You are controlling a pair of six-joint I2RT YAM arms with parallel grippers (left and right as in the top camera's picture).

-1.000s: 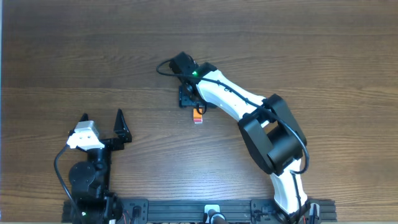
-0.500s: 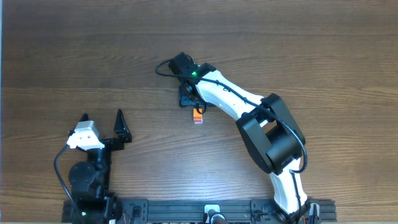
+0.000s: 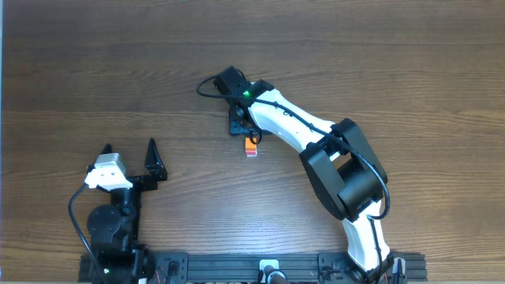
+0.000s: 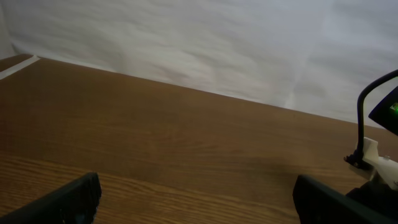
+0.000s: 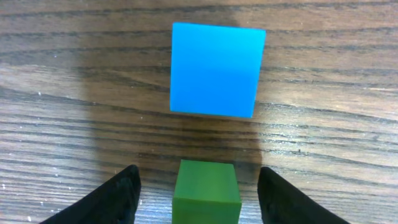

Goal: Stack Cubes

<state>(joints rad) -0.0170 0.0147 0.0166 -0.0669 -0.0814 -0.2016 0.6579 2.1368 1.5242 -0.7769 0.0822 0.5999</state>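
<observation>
A blue cube (image 5: 216,68) lies flat on the wooden table. Close beside it sits a smaller green cube (image 5: 206,191), between the fingers of my right gripper (image 5: 200,202). That gripper is open, with a gap between the cube and each finger. In the top view my right gripper (image 3: 239,124) hangs over the table's middle and covers both cubes. A small orange cube (image 3: 252,147) sits just in front of it. My left gripper (image 3: 130,151) stands open near the front left, with nothing between its fingers (image 4: 71,199).
Bare wooden table (image 3: 394,71) spreads all around the cubes. A white wall (image 4: 205,43) rises behind the table's far edge. The right arm's cable (image 4: 367,118) shows at the side of the left wrist view.
</observation>
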